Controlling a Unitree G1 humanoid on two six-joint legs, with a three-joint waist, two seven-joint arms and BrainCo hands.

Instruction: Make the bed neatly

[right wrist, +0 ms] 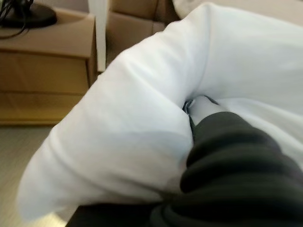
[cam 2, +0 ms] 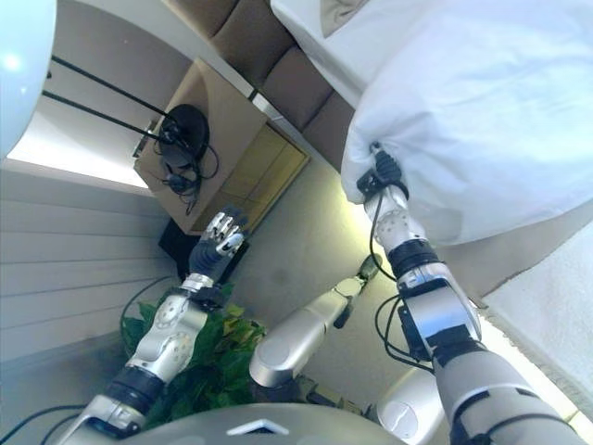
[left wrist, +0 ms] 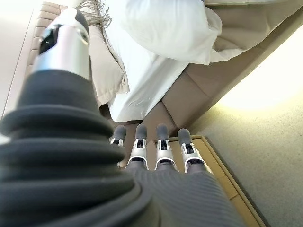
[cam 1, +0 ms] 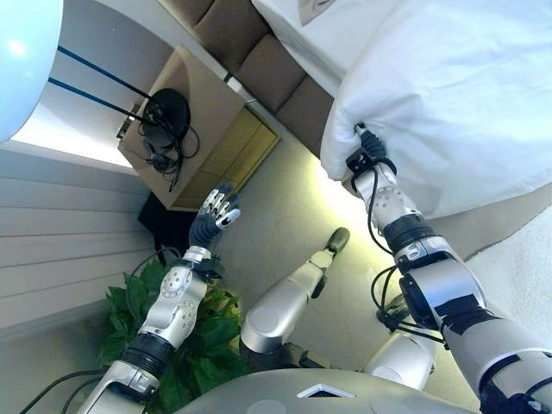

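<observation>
Duvet point(cam 1: 448, 95) bunched over right hand point(right wrist: 201, 108), fingers hidden, grip unclear; left hand point(cam 1: 214, 216) fingers straight, empty.

A wooden nightstand point(cam 1: 207, 129) stood beside the bed, a black lamp base point(cam 1: 166, 116) with cables on it; a green plant point(cam 1: 203, 341) was near.

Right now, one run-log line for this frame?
task: make bed | right hand: buried in white duvet, fingers hidden | left hand: open, idle, off bed, toward nightstand

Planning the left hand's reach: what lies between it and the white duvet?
Only bare floor between the left hand and the white duvet, in both eye views.
</observation>
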